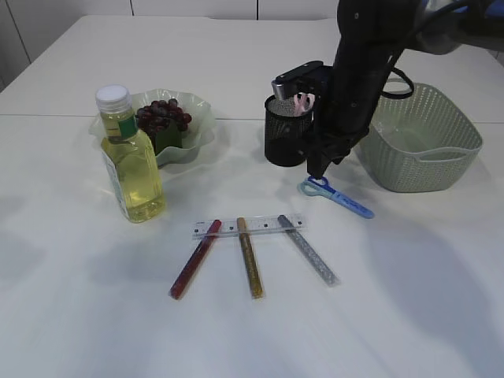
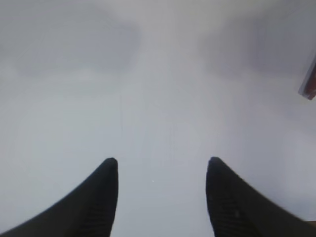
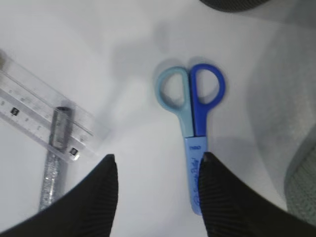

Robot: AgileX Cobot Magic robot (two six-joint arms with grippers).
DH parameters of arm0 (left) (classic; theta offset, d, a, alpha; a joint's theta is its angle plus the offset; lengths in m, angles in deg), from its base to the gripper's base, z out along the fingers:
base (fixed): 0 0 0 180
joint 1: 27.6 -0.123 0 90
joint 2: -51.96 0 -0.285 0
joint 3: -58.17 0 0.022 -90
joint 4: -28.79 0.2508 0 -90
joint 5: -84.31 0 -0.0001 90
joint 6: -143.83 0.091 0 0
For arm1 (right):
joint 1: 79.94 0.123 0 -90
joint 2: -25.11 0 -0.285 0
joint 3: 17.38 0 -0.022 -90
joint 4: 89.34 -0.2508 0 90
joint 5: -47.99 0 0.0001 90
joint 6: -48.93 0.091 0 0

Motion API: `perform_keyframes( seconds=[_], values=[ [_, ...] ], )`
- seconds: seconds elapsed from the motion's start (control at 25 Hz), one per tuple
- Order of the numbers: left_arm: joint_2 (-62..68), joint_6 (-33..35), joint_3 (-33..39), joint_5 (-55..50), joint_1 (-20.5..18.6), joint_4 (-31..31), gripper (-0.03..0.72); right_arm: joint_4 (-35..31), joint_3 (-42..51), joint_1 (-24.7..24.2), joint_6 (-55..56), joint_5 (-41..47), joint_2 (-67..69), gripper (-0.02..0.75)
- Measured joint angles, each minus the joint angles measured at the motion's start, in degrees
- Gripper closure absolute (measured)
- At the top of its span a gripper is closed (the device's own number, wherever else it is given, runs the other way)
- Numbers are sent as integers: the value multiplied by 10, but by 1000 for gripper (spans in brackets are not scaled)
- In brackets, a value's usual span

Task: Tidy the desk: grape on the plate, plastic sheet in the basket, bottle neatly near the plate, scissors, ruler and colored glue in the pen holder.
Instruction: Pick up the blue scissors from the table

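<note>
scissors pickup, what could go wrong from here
1. The right gripper is open over the scissors, but they lie flat and closed on the table, so the fingers may slide off instead of gripping.
2. One finger is over the sheath while the other is on bare table, so the closing could land off centre.
3. The holder and basket stand close, so the arm might bump them.

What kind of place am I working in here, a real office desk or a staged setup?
Probably a staged tabletop in a lab: plain white table, bare white wall panels behind, and props laid out neatly, such as the ruler with three glue sticks across it.
</note>
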Motion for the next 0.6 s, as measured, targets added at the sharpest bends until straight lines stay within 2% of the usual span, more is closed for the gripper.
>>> perform_keyframes(
  seconds=[0.2,0.6],
  values=[
    [0,1,0,1,0,0,273,-15,-1,18,-1,1,7,321],
    [0,1,0,1,0,0,273,-4,-1,18,-1,-13,15,321]
  ],
)
